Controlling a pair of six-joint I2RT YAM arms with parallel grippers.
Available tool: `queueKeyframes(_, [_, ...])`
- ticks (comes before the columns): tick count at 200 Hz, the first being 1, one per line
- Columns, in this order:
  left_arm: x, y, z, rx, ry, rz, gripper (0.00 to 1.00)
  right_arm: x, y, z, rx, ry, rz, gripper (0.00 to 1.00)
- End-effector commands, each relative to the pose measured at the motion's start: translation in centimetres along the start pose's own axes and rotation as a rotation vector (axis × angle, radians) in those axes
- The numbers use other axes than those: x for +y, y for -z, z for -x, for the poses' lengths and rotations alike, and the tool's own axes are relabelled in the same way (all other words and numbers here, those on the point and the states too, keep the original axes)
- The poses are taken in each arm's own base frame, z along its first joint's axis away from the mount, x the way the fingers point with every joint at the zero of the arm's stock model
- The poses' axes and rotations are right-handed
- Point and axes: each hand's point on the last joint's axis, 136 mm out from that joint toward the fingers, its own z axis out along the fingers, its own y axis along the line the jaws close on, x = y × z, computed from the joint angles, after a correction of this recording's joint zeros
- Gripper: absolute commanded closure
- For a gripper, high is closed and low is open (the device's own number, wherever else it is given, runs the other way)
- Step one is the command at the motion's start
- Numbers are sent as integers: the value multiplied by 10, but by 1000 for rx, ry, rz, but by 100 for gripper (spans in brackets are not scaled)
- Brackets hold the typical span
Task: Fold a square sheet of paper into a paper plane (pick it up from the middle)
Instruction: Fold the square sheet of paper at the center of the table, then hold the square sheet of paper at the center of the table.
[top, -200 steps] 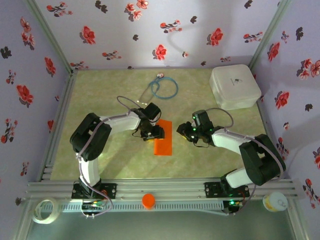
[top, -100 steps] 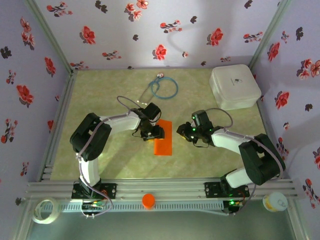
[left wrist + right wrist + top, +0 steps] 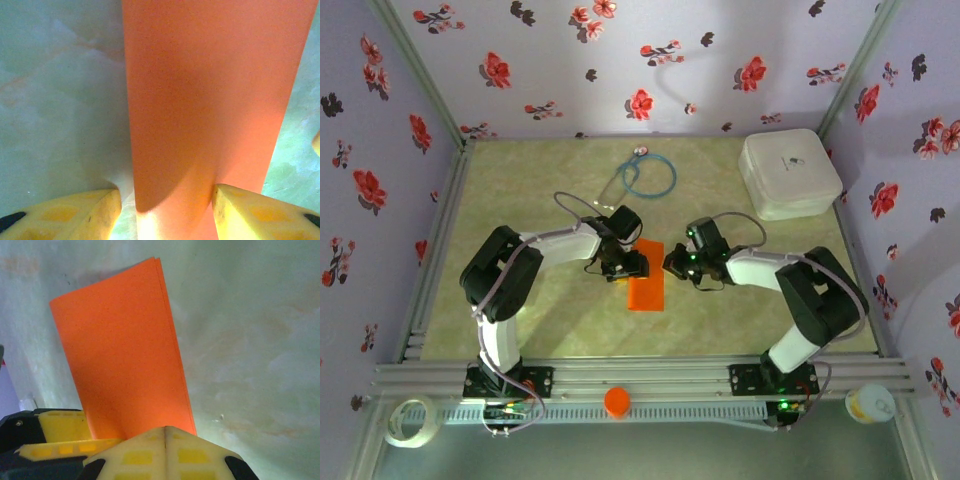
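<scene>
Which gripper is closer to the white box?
Right. The right gripper is left of the white box and nearer the bases; the left gripper is farther left, over the orange paper's left edge.

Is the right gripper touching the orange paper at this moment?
Cannot tell. In the right wrist view the shut right gripper overlaps the near edge of the orange paper, but pressing or hovering is unclear.

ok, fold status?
Left gripper open, astride the sheet of paper. Right gripper shut at its edge. Sheet folded in half, flat. White box well clear.
</scene>
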Motion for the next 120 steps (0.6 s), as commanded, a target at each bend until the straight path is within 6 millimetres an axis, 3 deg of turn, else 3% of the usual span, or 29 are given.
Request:
queueKeyframes(1, [58,-45,-27,95,2,200,45,12,-7,0,18,33,29,100])
queueKeyframes(68, [59,-47,-28,102,-6,203,45,3,-3,3,-13,28,-16,100])
queueKeyframes(120, [59,-48,-29,107,-10,204,45,18,-12,-2,37,41,53,100])
